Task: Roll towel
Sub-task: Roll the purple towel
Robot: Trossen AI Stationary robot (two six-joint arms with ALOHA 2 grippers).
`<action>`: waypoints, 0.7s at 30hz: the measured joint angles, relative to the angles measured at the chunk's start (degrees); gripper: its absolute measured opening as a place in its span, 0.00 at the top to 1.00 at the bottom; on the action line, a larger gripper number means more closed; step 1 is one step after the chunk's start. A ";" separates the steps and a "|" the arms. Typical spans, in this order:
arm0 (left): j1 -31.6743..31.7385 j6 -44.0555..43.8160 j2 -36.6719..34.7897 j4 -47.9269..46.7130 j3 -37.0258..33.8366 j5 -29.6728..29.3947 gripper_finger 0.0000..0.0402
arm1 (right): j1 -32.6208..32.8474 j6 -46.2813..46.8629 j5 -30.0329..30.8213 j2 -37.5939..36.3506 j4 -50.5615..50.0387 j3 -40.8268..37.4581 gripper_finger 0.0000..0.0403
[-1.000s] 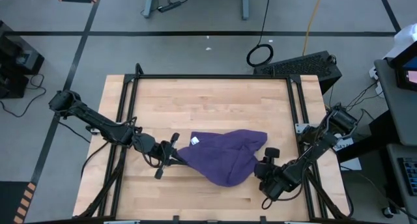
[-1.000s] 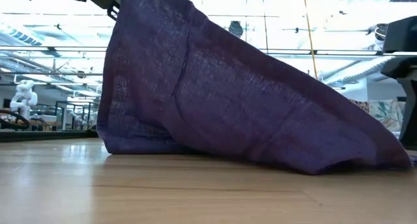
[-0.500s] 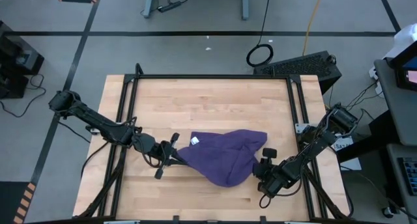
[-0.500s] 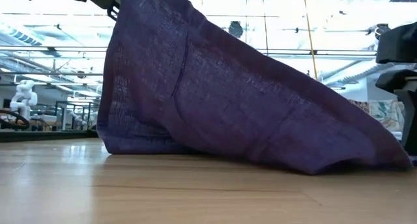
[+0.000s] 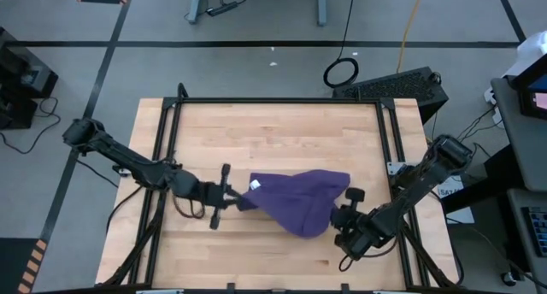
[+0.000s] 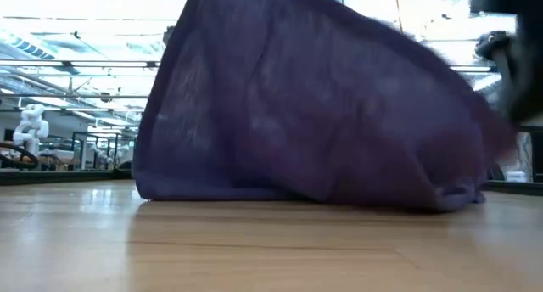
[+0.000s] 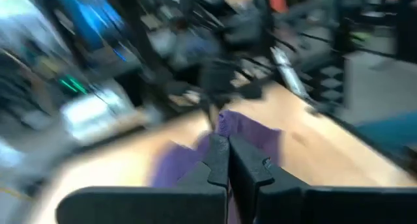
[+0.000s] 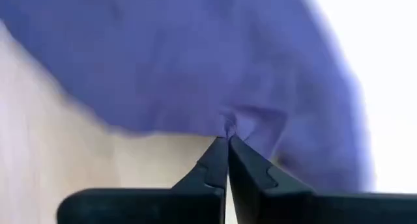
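Observation:
The purple towel point(image 5: 297, 200) point(image 6: 314, 105) is bunched between my two grippers in the middle of the wooden table point(image 5: 273, 132). In the low view it stands like a tent, with its lower fold point(image 6: 254, 193) on the tabletop. My left gripper point(image 5: 236, 198) point(image 7: 226, 146) is shut on the towel's left end. My right gripper point(image 5: 334, 215) point(image 8: 228, 140) is shut on its right end, well back from the table's front edge. A white label point(image 5: 255, 185) shows on the towel near the left gripper. My left gripper pinches the towel's left end point(image 7: 223, 123) between its two shut fingers, coming nearly level from the table's left. That end is lifted off the table, and the cloth slopes down from it. My right gripper pinches a small gathered bit of the towel's right edge point(image 8: 232, 125) at its fingertips, slanting down from the table's right near side. That end is held up off the table; one layer or several, I cannot tell.
A black metal frame point(image 5: 282, 100) runs around the tabletop. Bare wood lies on the far side of the towel and along the near edge. Cables point(image 5: 342, 70) and a black case point(image 5: 402, 82) lie on the floor beyond the table.
My right gripper has shut on the towel's right end and risen with it. That end, which lay on the table, is now lifted, and the towel is drawn narrower between the grippers. My left gripper has risen a little and rolled, keeping its hold.

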 joint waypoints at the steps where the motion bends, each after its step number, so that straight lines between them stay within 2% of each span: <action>1: 0.58 2.81 -0.84 1.99 0.00 -1.70 0.99 | -0.18 1.98 3.50 -0.69 -5.24 2.01 1.00; 3: 2.51 8.64 -2.87 5.57 0.00 -4.77 0.99 | -0.84 6.00 11.01 -2.19 -14.06 6.51 1.00; 7: 9.57 16.94 -7.35 13.44 0.00 -5.27 0.99 | -3.92 11.40 26.26 -4.84 -28.39 13.20 1.00; 9: 14.38 18.49 -9.63 16.61 0.04 -3.61 0.99 | -6.53 12.25 33.16 -6.63 -31.67 15.84 1.00; 12: 22.41 17.15 -12.24 17.55 1.88 2.73 0.99 | -11.64 8.09 41.85 -9.79 -33.46 19.45 1.00; 17: 35.36 7.65 -12.66 16.28 8.31 16.28 1.00 | -21.60 -4.61 50.37 -15.34 -32.37 26.23 1.00; 21: 42.73 0.99 -10.66 13.04 14.26 21.42 1.00 | -29.45 -15.26 51.68 -19.08 -29.92 32.26 1.00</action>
